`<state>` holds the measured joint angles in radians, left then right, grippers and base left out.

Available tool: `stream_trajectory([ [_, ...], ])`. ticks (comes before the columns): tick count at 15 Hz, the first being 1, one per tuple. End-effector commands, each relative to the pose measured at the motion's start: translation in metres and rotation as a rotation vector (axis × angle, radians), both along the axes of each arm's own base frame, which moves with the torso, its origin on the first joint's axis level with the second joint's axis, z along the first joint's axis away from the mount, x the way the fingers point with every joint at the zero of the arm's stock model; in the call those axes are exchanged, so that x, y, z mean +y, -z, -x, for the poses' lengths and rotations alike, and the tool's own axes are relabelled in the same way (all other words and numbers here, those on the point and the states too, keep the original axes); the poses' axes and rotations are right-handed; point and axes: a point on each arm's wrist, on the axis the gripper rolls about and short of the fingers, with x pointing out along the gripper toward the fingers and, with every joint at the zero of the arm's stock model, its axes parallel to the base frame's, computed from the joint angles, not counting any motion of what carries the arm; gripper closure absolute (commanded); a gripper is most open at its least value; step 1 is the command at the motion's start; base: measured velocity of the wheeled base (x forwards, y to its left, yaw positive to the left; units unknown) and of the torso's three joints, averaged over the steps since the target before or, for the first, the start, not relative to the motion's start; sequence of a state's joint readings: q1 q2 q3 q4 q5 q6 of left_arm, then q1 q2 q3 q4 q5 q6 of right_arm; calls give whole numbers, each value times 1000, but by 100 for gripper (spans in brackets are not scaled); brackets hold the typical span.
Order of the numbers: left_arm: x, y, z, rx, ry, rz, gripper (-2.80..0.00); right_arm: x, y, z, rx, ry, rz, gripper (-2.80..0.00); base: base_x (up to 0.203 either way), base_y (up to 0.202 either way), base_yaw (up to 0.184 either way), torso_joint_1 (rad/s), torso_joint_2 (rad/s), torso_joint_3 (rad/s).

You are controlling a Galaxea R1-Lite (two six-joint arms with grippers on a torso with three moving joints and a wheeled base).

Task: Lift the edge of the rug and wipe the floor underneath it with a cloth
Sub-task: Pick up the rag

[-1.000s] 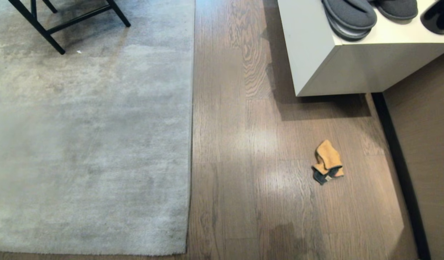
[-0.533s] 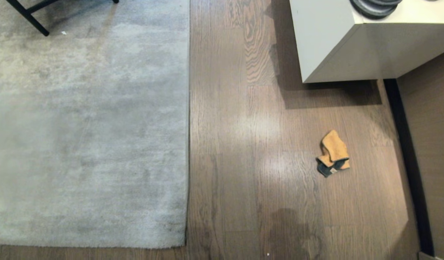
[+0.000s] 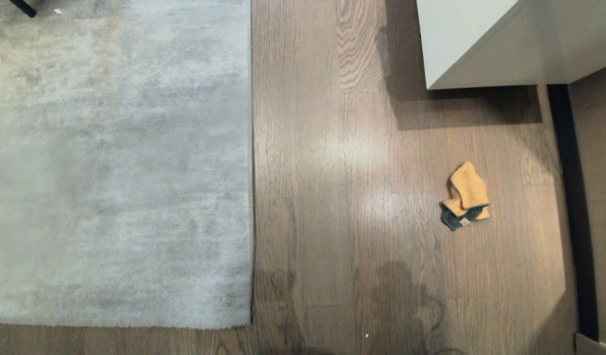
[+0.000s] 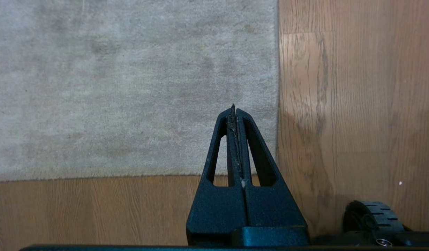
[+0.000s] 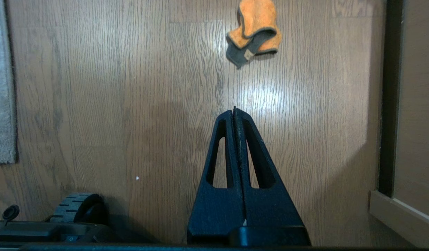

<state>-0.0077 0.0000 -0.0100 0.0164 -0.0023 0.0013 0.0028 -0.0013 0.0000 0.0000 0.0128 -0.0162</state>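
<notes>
Brown wood-grain plank flooring [image 3: 332,162] fills my screens, smooth and a little glossy. Nearest to me, both arms hang parked over it, seen only on the wrist feeds. My left gripper [image 4: 234,108] has its black fingers pressed together on nothing, poised above the near corner of the pale grey short-pile rug [image 3: 116,172]. My right gripper [image 5: 234,111] is likewise closed and empty, over bare boards, with a base wheel [image 5: 78,207] beside it.

Farther out on my right lies the small orange-tan cloth with a dark grey part [image 3: 464,196], crumpled flat on the floor, well apart from the rug and near the dark baseboard strip [image 3: 569,207]. Its long axis runs roughly away from me, grey end nearest, orange end pointing toward the white cabinet [image 3: 460,44] beyond.

The rug edge [image 3: 252,172] runs straight away from me, lying flat, its corner [image 3: 249,323] close to my base.

I judge the step in hand is collecting the cloth. I would open the right fingers wide, come down over the bunched middle across its short width, and pinch a thick fold so it does not slide on the slick planks.
</notes>
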Motion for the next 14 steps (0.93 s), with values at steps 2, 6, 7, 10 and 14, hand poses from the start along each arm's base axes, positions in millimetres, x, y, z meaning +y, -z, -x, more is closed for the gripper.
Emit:
stream_trajectory([
  [2,0,0,0,0,-1,0,0,0,0,0,1,-1,1,0,0,0,0,-2,4,-197],
  [6,0,0,0,0,-1,0,0,0,0,0,1,0,1,0,0,0,0,4,3,-200],
  [7,0,0,0,0,-1,0,0,0,0,0,1,0,1,0,0,0,0,-1,1,-188],
  [10,0,0,0,0,-1,0,0,0,0,0,1,-1,1,0,0,0,0,0,5,-197],
  [14,0,0,0,-2,-1,0,0,0,0,0,1,-1,1,0,0,0,0,1,1,-192],
])
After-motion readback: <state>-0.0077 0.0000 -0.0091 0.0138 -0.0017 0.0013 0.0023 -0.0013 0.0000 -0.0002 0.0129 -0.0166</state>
